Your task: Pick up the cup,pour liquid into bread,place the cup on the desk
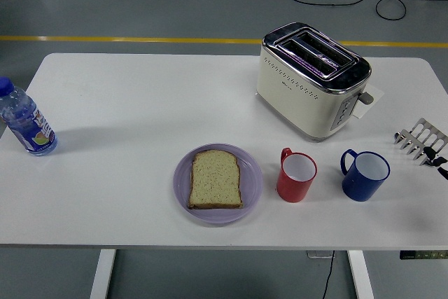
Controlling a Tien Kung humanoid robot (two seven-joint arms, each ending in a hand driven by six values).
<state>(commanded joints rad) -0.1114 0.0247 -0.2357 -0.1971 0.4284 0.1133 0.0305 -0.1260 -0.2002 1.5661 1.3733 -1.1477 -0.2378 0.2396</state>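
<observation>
heads up, a metal rack sits at the table's right edge. the red plastic mug stands just beside the lilac plate with the bread slice; the blue mug stands nearer the rack, so you could grab the wrong one.

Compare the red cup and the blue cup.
The red cup sits nearer the plate of bread; the blue cup sits further right and looks slightly wider. Red is white inside; blue is white inside too. Both stand upright, handles pointing to the upper left.
</observation>
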